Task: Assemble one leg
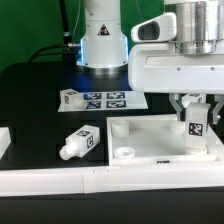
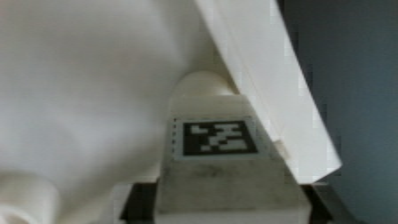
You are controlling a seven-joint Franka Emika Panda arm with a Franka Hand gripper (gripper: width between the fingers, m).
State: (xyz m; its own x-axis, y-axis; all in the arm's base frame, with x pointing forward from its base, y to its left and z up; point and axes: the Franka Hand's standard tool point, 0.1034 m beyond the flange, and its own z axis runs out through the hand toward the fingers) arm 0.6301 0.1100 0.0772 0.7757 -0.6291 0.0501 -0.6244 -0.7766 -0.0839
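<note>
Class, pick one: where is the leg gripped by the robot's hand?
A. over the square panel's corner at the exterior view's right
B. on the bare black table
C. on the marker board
A: the hand holds the leg upright over that corner of the panel.

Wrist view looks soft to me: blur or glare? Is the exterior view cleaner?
Wrist view: close-range blur, not glare; the tag on the leg is legible, the panel washes out. Exterior view: sharper, though the gripper looks overexposed and the arm base glows blue.
</note>
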